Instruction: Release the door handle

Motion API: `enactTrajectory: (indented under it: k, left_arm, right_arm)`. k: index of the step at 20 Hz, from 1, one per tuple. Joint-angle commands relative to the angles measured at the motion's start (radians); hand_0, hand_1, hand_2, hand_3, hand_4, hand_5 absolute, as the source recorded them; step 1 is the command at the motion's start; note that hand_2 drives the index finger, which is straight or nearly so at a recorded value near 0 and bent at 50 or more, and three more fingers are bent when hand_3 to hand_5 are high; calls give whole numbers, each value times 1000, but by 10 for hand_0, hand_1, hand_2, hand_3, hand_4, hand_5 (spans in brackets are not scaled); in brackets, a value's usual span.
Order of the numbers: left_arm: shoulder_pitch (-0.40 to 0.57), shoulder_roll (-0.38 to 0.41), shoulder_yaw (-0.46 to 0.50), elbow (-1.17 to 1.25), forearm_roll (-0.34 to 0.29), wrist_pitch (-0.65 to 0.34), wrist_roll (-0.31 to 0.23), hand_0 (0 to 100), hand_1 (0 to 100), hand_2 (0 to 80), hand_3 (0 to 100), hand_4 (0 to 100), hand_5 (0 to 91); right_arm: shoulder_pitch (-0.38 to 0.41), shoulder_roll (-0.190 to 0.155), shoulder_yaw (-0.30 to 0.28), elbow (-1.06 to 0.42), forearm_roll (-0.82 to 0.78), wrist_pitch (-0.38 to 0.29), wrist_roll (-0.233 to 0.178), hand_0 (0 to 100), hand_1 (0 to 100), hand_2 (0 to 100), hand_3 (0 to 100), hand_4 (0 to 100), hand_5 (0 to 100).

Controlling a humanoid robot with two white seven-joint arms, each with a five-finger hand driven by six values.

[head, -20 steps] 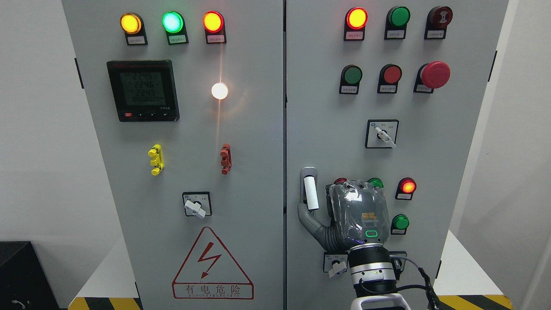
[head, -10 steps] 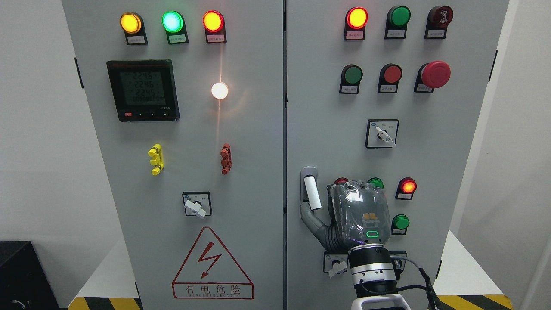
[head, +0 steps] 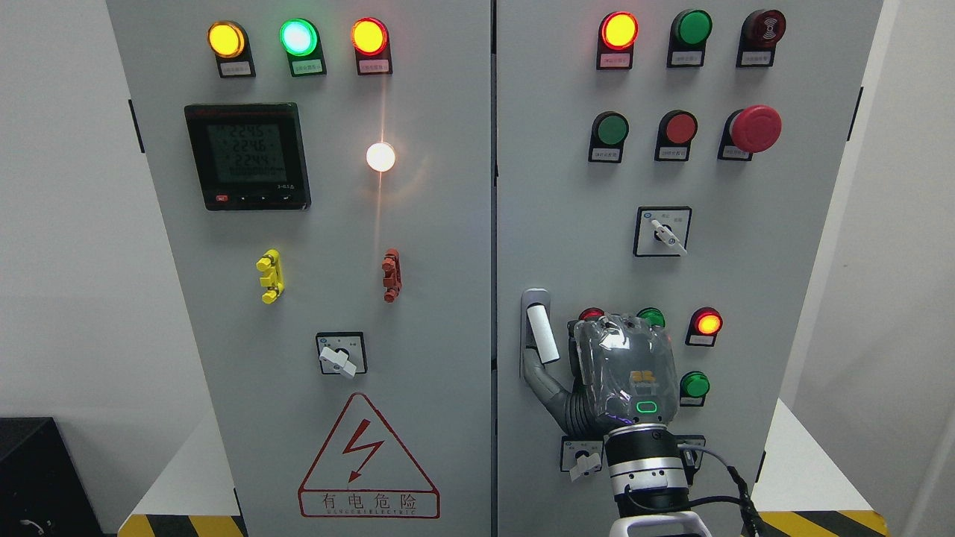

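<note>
Grey steel cabinet (head: 418, 298) fills the view, two doors side by side, lamps and switches across both. Right door (head: 746, 268) carries the door handle (head: 539, 328), a pale upright lever low at its left edge, just beside the centre seam.

Right hand (head: 623, 369) sits just right of the handle, back of the hand to the camera. Thumb (head: 539, 377) reaches up-left to the lever's lower end, touching or nearly so. The other fingers are hidden behind the palm; cannot tell whether anything is gripped or how far open it is. Left hand not in view.

Risks:
- thumb hooked under the lever may drag it as the hand withdraws, swinging the handle or tugging the door.
- red lamp (head: 706, 323), green button (head: 694, 384) and lower selector switch (head: 584, 459) sit close around the hand and wrist; a sideways retreat could bump one.
</note>
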Motion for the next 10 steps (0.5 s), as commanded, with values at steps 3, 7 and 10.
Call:
enactTrajectory:
  k: [3, 7, 10]
  left_arm:
    - [-28, 0, 0, 29, 0, 0, 0, 120, 556, 0, 0, 0, 0]
    - [-28, 0, 0, 29, 0, 0, 0, 120, 556, 0, 0, 0, 0]
    - [-26, 0, 0, 29, 1, 0, 0, 120, 556, 0, 0, 0, 0]
  right_arm:
    - [3, 0, 0, -3, -2, -1, -7, 439, 379, 938, 1000, 1000, 1000]
    - [3, 0, 0, -5, -2, -1, -7, 453, 382, 938, 1000, 1000, 1000]
    - [3, 0, 0, -5, -2, -1, -9, 461, 384, 938, 1000, 1000, 1000]
